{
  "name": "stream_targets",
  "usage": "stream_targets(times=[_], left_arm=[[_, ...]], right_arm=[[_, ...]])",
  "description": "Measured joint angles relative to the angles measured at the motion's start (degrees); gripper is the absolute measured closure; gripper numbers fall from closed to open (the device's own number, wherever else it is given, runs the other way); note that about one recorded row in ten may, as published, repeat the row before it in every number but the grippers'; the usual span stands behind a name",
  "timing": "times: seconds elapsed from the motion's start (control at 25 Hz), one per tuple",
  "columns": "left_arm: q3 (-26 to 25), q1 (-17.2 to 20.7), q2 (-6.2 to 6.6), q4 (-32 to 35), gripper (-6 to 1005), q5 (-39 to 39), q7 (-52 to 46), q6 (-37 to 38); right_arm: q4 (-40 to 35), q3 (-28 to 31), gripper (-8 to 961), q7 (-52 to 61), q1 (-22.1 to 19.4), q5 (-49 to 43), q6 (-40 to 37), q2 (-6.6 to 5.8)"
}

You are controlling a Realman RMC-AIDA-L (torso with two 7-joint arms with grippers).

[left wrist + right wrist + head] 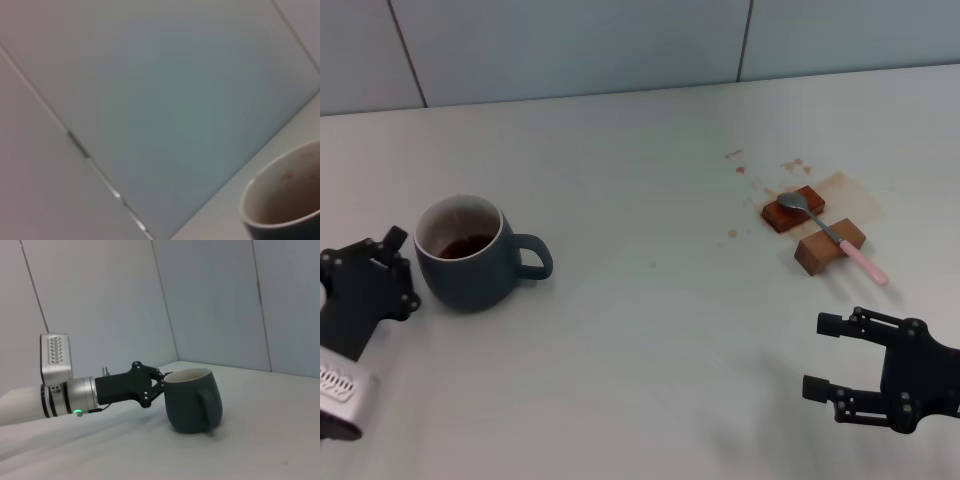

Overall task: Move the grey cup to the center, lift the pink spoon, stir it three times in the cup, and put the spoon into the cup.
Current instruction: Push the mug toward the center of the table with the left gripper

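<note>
While right claw (823, 356) hangs open, left claw (395, 265), grip unclear, touches grey cup (470, 255).

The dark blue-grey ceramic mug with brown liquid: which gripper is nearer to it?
The left gripper. It sits right beside the mug, opposite its handle. The right gripper hangs far across the table, nearer the pink-handled spoon.

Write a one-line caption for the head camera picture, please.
Left gripper beside the grey cup; pink spoon resting across two wooden blocks; right gripper open.
</note>
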Motion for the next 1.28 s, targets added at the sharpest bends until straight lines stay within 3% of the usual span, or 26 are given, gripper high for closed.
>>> stream_targets(times=[0.36, 0.64, 0.92, 1.28], left_arm=[[0.48, -2.56, -0.07, -1.68, 1000, 0.18, 0.21, -3.67], [0.04, -5.17, -0.09, -5.92, 1000, 5.31, 0.29, -3.78], [-0.66, -7.85, -0.08, -9.42, 1001, 5.56, 0.29, -5.8], [-7.64, -11.62, -0.08, -16.63, 1001, 6.1, -0.07, -13.02]], right_arm=[[-0.17, 0.06, 145, 0.0, -0.38, 0.1, -0.34, 0.0], [-0.16, -0.23, 146, 0.0, -0.05, 0.15, -0.38, 0.0], [-0.24, -0.32, 147, -0.04, 0.15, 0.15, -0.45, 0.0], [-0.04, -0.07, 145, -0.09, 0.22, 0.15, -0.8, 0.0]])
